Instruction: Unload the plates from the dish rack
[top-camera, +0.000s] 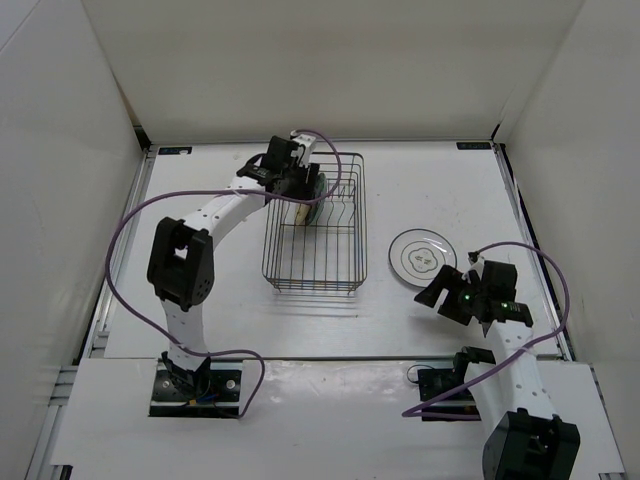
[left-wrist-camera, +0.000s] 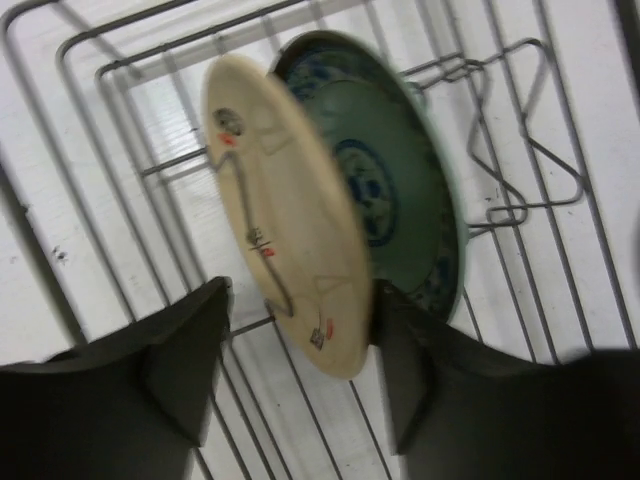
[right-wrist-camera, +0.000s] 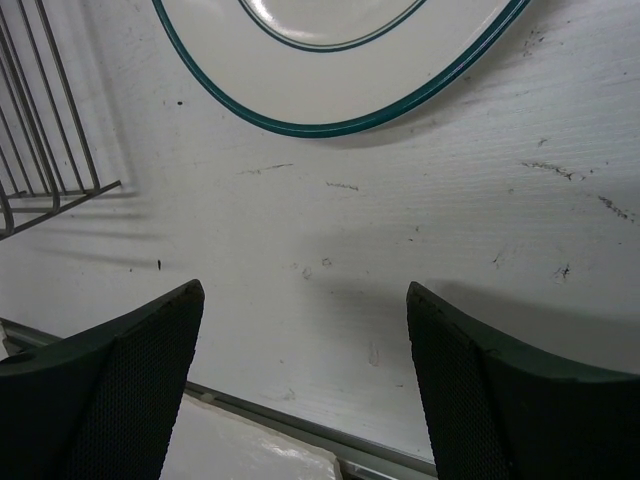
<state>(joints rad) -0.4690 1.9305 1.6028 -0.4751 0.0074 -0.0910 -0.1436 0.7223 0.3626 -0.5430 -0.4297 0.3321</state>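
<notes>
The dish rack (top-camera: 315, 288) stands mid-table. A tan plate (top-camera: 303, 212) and a teal plate (top-camera: 317, 188) stand on edge at its far end. My left gripper (top-camera: 300, 196) is lowered over them. In the left wrist view it (left-wrist-camera: 305, 290) is open, with its fingers on either side of the lower rim of the tan plate (left-wrist-camera: 285, 200). The teal plate (left-wrist-camera: 400, 190) stands just behind, among the rack wires (left-wrist-camera: 541, 45). The white ringed plate (top-camera: 421, 257) lies flat on the table right of the rack. My right gripper (top-camera: 435, 292) is open and empty just in front of it.
In the right wrist view the white plate's rim (right-wrist-camera: 340, 60) lies beyond my open gripper (right-wrist-camera: 305, 290), and a rack corner (right-wrist-camera: 60, 206) shows at the left. White walls enclose the table. Purple cables trail from both arms.
</notes>
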